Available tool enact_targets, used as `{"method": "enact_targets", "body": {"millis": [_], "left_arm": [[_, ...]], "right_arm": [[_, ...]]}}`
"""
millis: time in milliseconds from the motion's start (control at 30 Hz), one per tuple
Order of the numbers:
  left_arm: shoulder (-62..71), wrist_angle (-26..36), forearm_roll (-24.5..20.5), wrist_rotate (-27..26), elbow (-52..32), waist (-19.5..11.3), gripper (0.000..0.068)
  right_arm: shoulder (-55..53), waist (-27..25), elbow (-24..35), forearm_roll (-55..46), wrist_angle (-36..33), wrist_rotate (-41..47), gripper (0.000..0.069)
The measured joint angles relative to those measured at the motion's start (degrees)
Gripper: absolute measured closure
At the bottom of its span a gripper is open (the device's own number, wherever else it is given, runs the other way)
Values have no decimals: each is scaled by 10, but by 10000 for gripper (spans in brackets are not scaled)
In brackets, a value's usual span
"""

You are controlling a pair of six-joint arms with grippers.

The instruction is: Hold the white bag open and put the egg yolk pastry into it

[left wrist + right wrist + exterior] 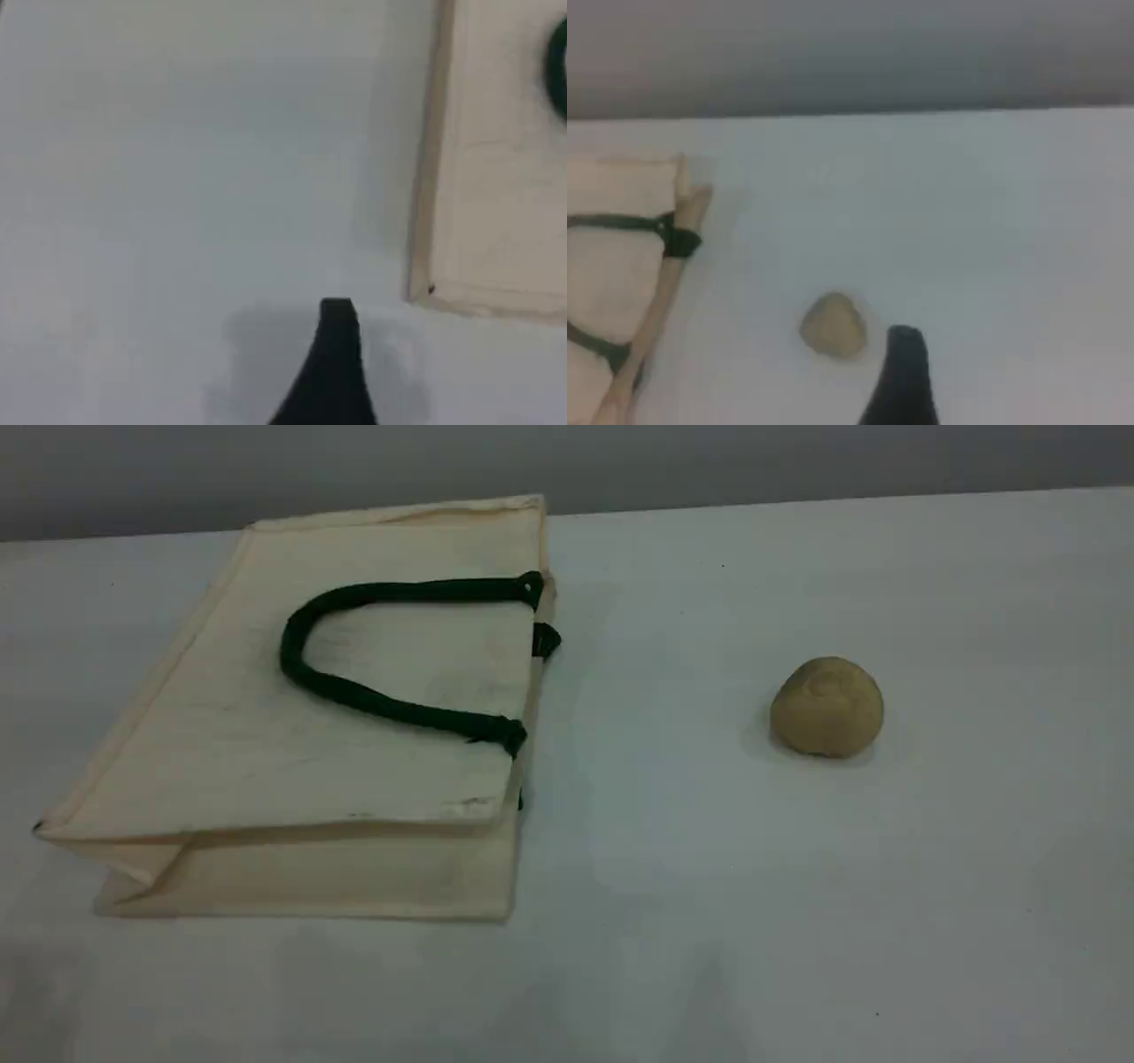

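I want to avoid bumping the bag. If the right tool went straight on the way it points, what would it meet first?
Probably bare table: the right tool's tip passes just right of the egg yolk pastry, well clear of the white bag. Depth is unclear.

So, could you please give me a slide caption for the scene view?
White bag lying flat at left, green handle on top; pastry apart at right.

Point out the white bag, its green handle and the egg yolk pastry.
white bag [266, 744]: scene view, upper fabric panel.
green handle [372, 701]: scene view, on the rope of the loop.
egg yolk pastry [827, 707]: scene view, middle of the dome.
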State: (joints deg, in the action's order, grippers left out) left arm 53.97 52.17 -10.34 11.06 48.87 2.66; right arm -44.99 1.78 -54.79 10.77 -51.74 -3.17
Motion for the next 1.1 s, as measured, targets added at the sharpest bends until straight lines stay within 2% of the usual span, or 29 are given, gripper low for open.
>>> {"method": "enact_targets", "body": {"millis": [233, 367, 433, 733, 833, 1100], "left_arm": [[159, -59, 5, 3, 32, 0, 90], [226, -119, 35, 3, 33, 0, 90], [254, -151, 35, 3, 33, 0, 90], [387, -248, 77, 1, 42, 0, 90], [432, -254, 89, -4, 68, 7, 90], [546, -251, 103, -5, 173, 49, 90]], "right_arm": [[-70, 0, 0, 0, 11, -1, 140], [-92, 0, 0, -3, 29, -1, 140], [-101, 0, 0, -3, 31, -1, 140], [-119, 0, 1, -3, 50, -1, 140], [-122, 0, 1, -3, 51, -1, 140], [-124, 0, 1, -3, 50, -1, 140]]}}
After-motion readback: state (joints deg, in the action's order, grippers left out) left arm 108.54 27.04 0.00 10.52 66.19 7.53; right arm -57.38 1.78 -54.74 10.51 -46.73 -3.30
